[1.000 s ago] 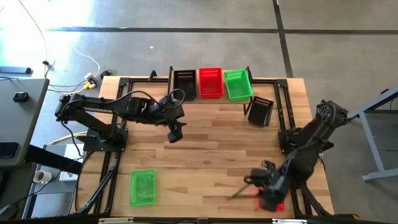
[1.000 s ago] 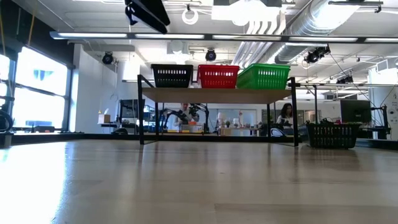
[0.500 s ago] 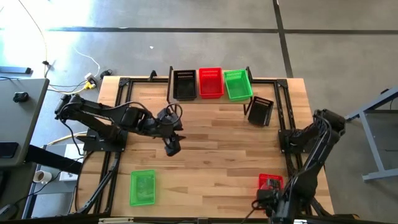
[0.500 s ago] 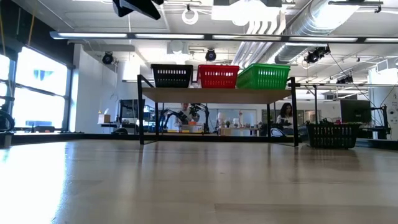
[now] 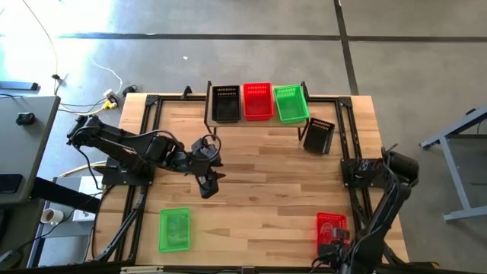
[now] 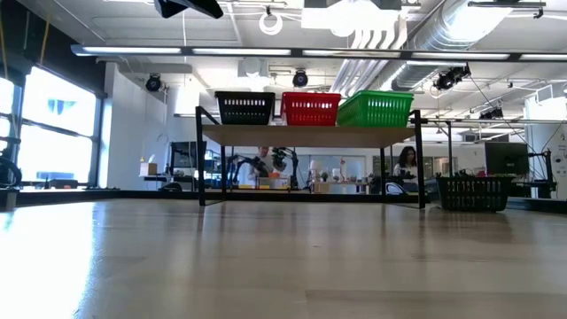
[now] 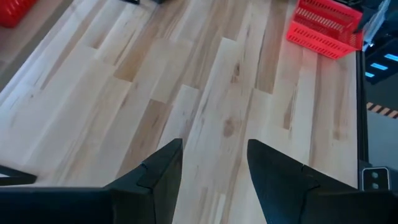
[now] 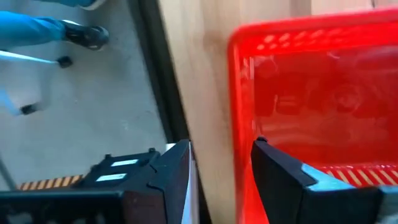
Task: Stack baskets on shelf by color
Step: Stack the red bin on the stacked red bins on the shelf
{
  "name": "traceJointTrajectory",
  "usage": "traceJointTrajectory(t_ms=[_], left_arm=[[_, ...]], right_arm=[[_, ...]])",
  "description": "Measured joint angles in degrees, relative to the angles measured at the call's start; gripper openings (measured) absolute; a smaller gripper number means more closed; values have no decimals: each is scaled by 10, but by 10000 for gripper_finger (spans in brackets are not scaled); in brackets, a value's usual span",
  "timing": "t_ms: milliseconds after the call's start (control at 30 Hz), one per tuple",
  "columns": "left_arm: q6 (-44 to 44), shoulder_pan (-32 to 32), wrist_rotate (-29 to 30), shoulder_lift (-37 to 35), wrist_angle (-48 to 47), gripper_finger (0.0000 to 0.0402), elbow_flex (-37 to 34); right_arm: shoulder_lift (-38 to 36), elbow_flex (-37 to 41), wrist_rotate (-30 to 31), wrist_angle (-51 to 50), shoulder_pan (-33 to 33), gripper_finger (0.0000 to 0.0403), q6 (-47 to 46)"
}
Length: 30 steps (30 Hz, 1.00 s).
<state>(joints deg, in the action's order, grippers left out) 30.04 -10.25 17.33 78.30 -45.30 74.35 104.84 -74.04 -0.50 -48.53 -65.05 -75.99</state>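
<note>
The shelf (image 5: 259, 116) stands at the table's far edge and carries a black basket (image 5: 226, 103), a red basket (image 5: 257, 101) and a green basket (image 5: 290, 103) side by side. Another black basket (image 5: 318, 135) sits on the table right of the shelf. A green basket (image 5: 174, 229) lies near the near left corner and a red basket (image 5: 331, 228) near the near right corner. My left gripper (image 7: 214, 146) hangs open over bare wood at mid-table (image 5: 205, 189). My right gripper (image 8: 221, 146) is open at the red basket's near end (image 5: 335, 251), its fingers standing either side of the rim (image 8: 239, 124).
Black frame rails (image 5: 152, 190) run along the table's left and right sides. The wide middle of the tabletop (image 5: 266, 183) is bare wood. Beyond the near right edge lies the floor (image 8: 93, 93). In the low view, people and benches show behind the shelf (image 6: 306, 135).
My left gripper has moved from near the shelf toward the table's near edge, staying open over bare wood. My right arm has swung back toward the near right corner, uncovering the red basket, and its gripper now sits at that basket's near end.
</note>
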Motion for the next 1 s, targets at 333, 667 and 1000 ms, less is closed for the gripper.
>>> traceJointTrajectory(t_ms=[333, 667, 1000], left_arm=[[0, 0, -1, 0, 0, 170, 0], [-5, 2, -2, 0, -3, 170, 0], [-65, 28, 0, 0, -3, 170, 0]], right_arm=[[21, 0, -10, -23, 4, 90, -14], [14, -27, -15, -50, 36, 6, 40], [-61, -36, 53, -73, 112, 1, 136]])
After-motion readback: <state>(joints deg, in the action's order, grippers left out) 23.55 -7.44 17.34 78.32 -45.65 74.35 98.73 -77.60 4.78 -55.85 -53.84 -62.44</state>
